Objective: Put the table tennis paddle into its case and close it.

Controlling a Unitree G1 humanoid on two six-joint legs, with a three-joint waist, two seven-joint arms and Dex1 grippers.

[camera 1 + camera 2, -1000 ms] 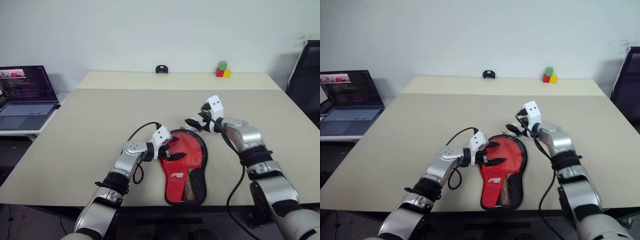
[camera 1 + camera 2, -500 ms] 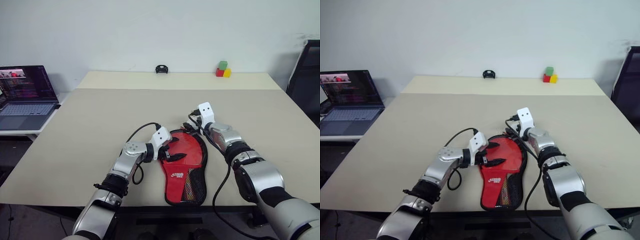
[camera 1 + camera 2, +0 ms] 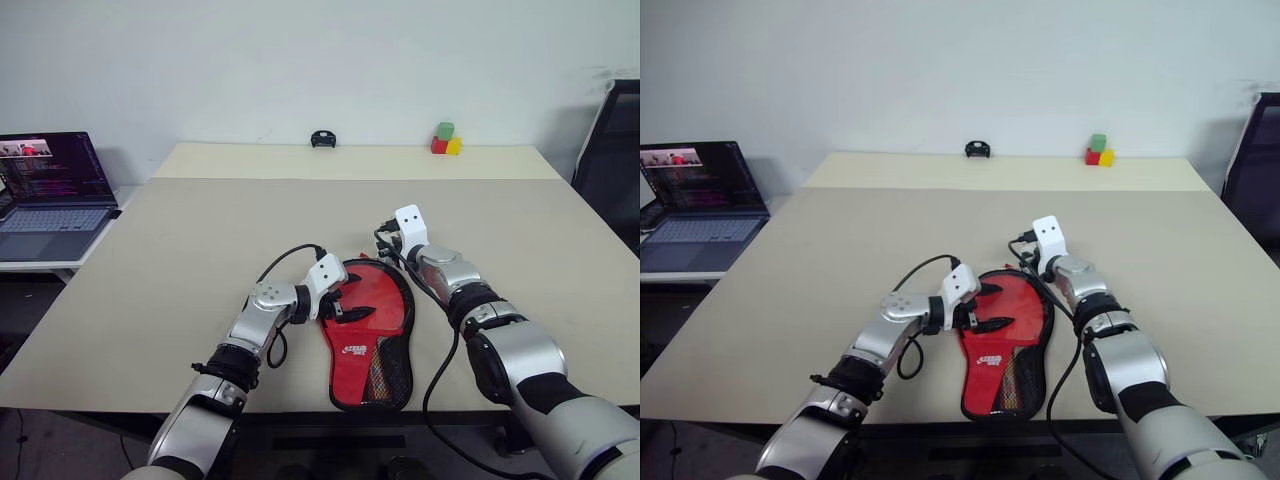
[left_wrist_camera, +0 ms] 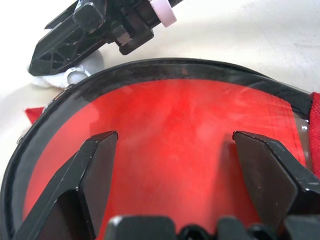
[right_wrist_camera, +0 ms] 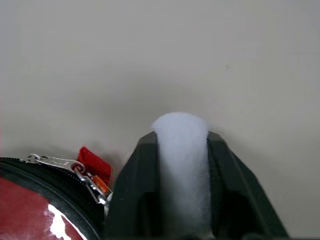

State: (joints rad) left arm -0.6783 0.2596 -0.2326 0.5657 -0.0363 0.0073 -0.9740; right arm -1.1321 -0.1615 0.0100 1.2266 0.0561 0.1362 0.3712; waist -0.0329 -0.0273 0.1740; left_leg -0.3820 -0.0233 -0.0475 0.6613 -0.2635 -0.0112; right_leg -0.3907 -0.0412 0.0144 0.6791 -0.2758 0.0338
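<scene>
The case point(image 3: 385, 300) lies flat on the table near the front edge, red side up, with its round end away from me and black zipper edging around it. Red and yellow stripes of the paddle handle point(image 3: 377, 372) show faintly through the mesh at the narrow end; the rest of the paddle is hidden. My left gripper point(image 3: 348, 303) is open, its fingers spread over the case's red face point(image 4: 175, 100) at the left rim. My right gripper point(image 3: 385, 250) sits at the round end's far edge, shut on a soft white tab point(image 5: 181, 150) beside the zipper slider point(image 5: 75, 167).
An open laptop point(image 3: 50, 195) stands on a side table to the left. At the table's point(image 3: 200, 230) far edge are a small black object point(image 3: 321, 138) and coloured blocks point(image 3: 445, 140). A black chair point(image 3: 615, 150) stands at the right.
My right gripper has come down and in to the case's round end and has shut on the white tab. The left gripper and the case have stayed put.
</scene>
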